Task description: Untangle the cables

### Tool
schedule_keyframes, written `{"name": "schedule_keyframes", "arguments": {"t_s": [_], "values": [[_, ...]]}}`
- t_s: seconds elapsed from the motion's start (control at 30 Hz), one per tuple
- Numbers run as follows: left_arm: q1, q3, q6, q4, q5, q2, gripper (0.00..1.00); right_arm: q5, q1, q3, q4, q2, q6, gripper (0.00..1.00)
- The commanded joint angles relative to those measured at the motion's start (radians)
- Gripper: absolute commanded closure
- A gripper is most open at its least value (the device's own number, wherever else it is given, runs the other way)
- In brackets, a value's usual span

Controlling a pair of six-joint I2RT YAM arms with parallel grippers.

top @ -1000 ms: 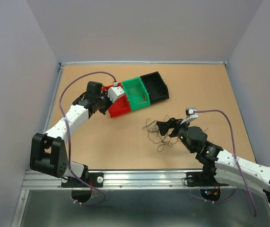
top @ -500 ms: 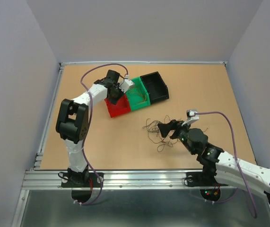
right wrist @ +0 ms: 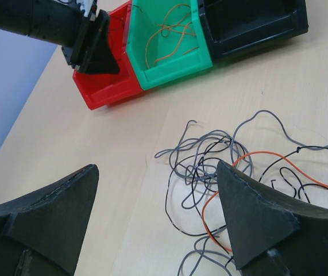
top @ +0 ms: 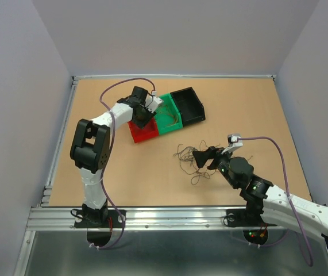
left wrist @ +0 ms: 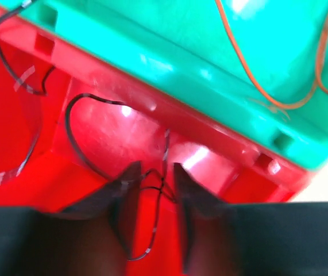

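The left end effector hangs inside the red bin with its fingers parted and released. A dark wire lies loose between them and curls over the bin floor. To finish this drop well, I judge it should lift straight up with the fingers wide, so the wire does not snag and ride out with it. The right end effector hovers spread wide and empty above the tangle of grey, black and orange cables on the desk, near the green bin, which holds orange strands. No brand, label or writing is readable anywhere.
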State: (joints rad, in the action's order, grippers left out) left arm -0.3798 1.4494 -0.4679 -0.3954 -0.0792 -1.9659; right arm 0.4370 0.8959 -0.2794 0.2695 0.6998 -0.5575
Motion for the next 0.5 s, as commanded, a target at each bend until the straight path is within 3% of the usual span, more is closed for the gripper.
{"name": "schedule_keyframes", "arguments": {"t_s": [0.0, 0.3, 0.47], "values": [[-0.004, -0.050, -0.002, 0.017, -0.027, 0.185, 0.48, 0.009, -0.002, 0.026, 0.011, -0.011, -0.012, 0.12], [-0.002, -0.046, -0.018, -0.068, -0.041, 0.329, 0.37, 0.000, 0.000, 0.020, 0.008, -0.008, -0.016, 0.12], [0.010, 0.034, -0.012, -0.086, -0.045, 0.315, 0.34, 0.002, 0.000, 0.019, 0.002, -0.008, -0.016, 0.12]]}}
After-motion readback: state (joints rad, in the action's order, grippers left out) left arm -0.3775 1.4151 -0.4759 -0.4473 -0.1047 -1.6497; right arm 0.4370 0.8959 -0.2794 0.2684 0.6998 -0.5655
